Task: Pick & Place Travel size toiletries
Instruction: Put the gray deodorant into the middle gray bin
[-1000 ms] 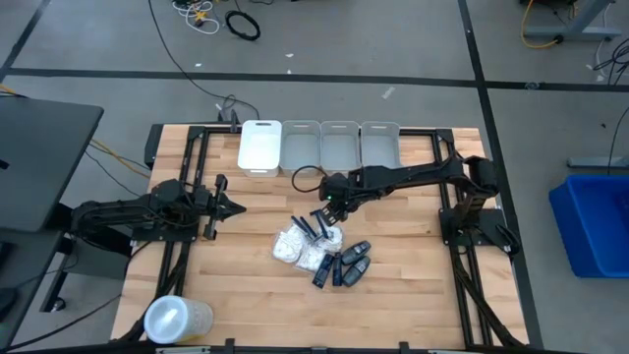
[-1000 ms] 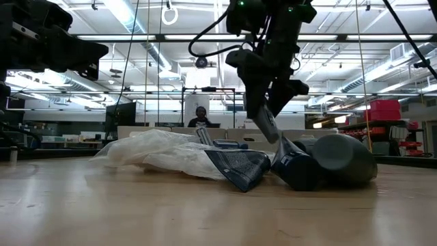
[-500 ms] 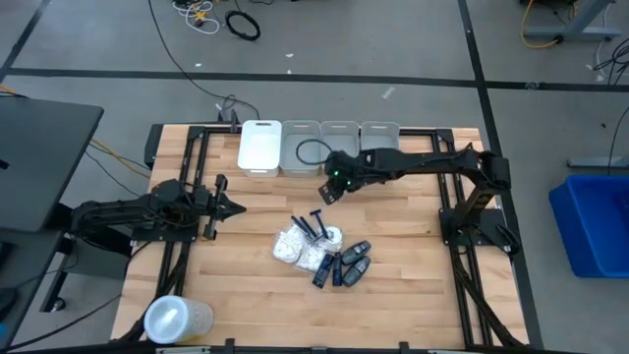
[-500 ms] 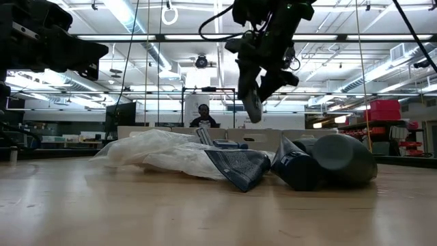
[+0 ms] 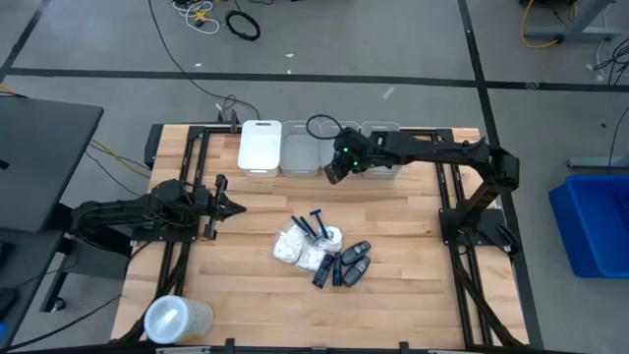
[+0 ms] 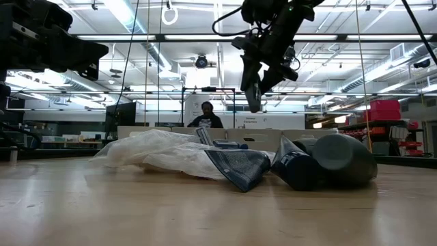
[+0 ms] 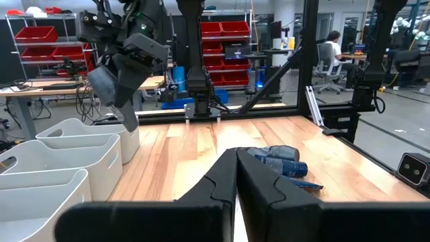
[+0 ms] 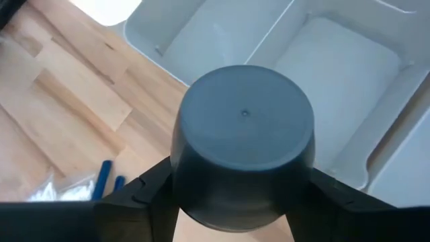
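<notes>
Wooden table [image 5: 246,285] in a workshop; a seated person [image 6: 207,116] shows in the low and left wrist views. Right gripper [image 5: 335,171] — fingers clamped on a dark oblong container [image 8: 243,144] — hangs at the near edge of the white bins [image 5: 319,146]. Left gripper [image 5: 234,206], fingers together, waits at table's left. Remaining toiletries [image 5: 324,251] lie mid-table; clear tub [image 5: 177,319] at a near corner.

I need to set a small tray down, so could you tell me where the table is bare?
Bare wood lies between the left pincer and the pile of toiletries, and between the pile and the right-hand frame. Crowded: the pile itself, the bins along the far edge, where the right pincer holds a dark container, and the clear tub at the near-left corner.
</notes>
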Controlling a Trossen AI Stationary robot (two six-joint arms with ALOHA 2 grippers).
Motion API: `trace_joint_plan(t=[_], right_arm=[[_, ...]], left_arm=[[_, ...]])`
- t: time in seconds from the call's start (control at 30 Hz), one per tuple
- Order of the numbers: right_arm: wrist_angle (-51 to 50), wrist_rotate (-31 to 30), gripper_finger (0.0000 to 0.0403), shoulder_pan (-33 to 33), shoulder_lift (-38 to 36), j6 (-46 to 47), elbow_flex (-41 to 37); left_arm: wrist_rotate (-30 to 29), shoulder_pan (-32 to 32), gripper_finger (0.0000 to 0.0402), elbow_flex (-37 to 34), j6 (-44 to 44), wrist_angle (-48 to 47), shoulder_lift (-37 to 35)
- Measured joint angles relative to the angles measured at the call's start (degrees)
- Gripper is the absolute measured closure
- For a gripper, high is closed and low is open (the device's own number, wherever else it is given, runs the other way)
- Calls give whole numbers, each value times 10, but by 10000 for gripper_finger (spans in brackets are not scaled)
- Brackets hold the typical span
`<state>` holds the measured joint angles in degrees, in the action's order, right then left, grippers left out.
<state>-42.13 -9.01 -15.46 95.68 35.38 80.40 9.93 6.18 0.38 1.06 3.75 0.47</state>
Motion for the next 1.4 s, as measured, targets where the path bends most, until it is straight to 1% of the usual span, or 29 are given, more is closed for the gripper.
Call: trace_joint_plan(t=[0.13, 0.27, 0.37, 0.47, 0.53, 0.6, 0.8, 0.87, 1.0, 1.07, 1.27, 1.4], right_arm=[[2, 1, 175, -14, 0, -18, 0], [17, 0, 187, -36, 0, -39, 0], [41, -10, 189, -53, 0, -61, 0], [58, -28, 178, -69, 0, -84, 0], [65, -30, 172, -78, 0, -95, 0], [68, -30, 171, -85, 0, -98, 0], [68, -30, 189, -96, 0, -100, 0], [68, -30, 187, -99, 0, -100, 0], [71, -29, 168, -103, 13, -104, 0], [70, -29, 165, -104, 23, -104, 0], [68, -29, 188, -110, 48, -104, 0], [68, -28, 183, -113, 62, -104, 0]], left_arm=[[0, 0, 385, 0, 0, 0, 0], [0, 0, 386, 0, 0, 0, 0], [0, 0, 386, 0, 0, 0, 0], [0, 0, 386, 0, 0, 0, 0], [0, 0, 385, 0, 0, 0, 0], [0, 0, 386, 0, 0, 0, 0], [0, 0, 386, 0, 0, 0, 0], [0, 0, 385, 0, 0, 0, 0], [0, 0, 385, 0, 0, 0, 0], [0, 0, 386, 0, 0, 0, 0], [0, 0, 386, 0, 0, 0, 0], [0, 0, 386, 0, 0, 0, 0]])
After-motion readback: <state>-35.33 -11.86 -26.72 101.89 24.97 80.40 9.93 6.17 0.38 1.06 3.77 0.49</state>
